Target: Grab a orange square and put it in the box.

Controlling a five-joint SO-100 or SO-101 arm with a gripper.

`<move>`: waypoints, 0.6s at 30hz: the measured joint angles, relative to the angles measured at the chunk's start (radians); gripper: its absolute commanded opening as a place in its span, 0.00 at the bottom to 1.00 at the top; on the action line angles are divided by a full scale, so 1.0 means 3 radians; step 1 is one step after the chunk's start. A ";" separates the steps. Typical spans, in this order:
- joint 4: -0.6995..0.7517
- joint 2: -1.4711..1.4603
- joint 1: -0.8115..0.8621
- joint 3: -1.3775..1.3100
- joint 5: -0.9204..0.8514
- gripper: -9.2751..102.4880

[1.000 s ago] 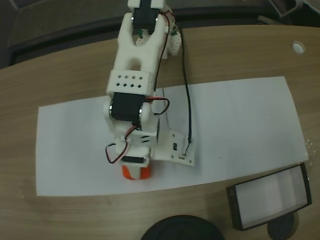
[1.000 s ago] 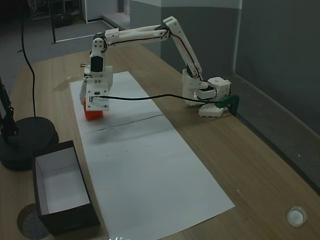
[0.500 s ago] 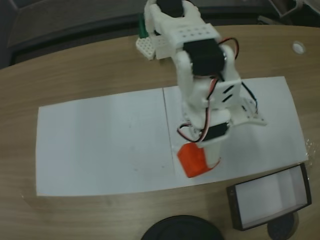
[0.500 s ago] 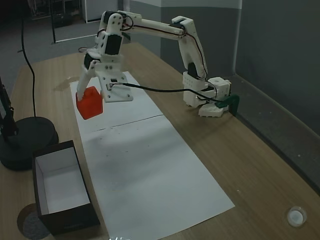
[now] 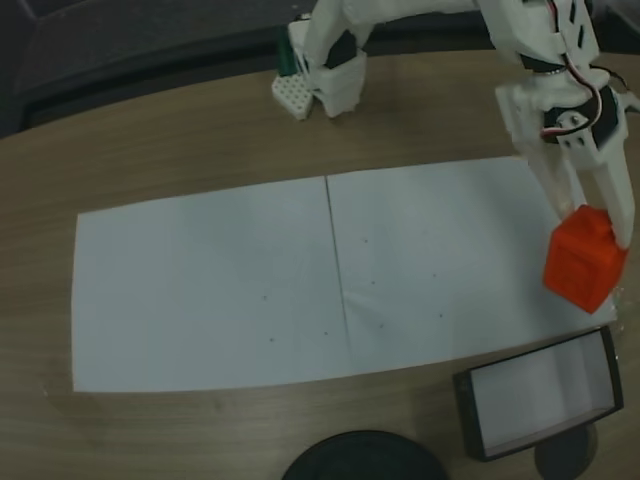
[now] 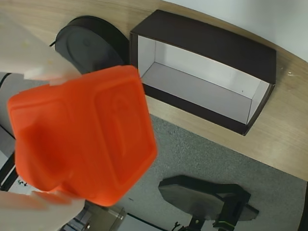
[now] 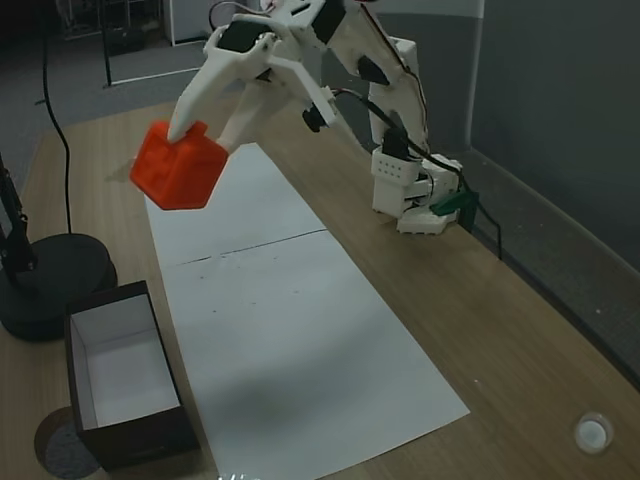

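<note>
A dim room with grey walls is seen; a wooden table [image 7: 520, 330] carries a long white paper sheet [image 7: 300, 340], creased across the middle.

Left to right in a fixed view: a round black disc [image 7: 45, 285] at the table edge, with the box [image 7: 130, 440] just in front of it; the cube [image 7: 180, 166] held high in the air, above the sheet's near end; the white arm [image 7: 330, 40] reaching over from its base [image 7: 415, 200] at the far table edge; a small white knob [image 7: 592, 433] near the right corner.

In a fixed view from above, the cube [image 5: 583, 259] hangs over the sheet's right end, with the box [image 5: 540, 393] below it in the picture and not yet under it. In the wrist view the box [image 6: 202, 43] lies ahead, empty.

The gripper [image 7: 195, 135] is closed on the cube, one finger on each of two opposite side faces.

Judgement: the cube looks stiff, light, smooth plastic with rounded corners, so it could slip or twist. Flat side faces are the best hold, as taken here. Breakage seems unlikely.

Count: one cube, one box, one disc, one sheet, one arm.
</note>
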 measured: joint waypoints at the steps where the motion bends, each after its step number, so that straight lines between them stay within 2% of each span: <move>1: -0.0087 -0.0072 0.0000 0.0000 0.0000 0.21; 10: -0.0695 -0.0552 0.0000 0.0000 0.0077 0.21; 18: -0.0966 -0.1012 0.0000 0.0000 0.0133 0.21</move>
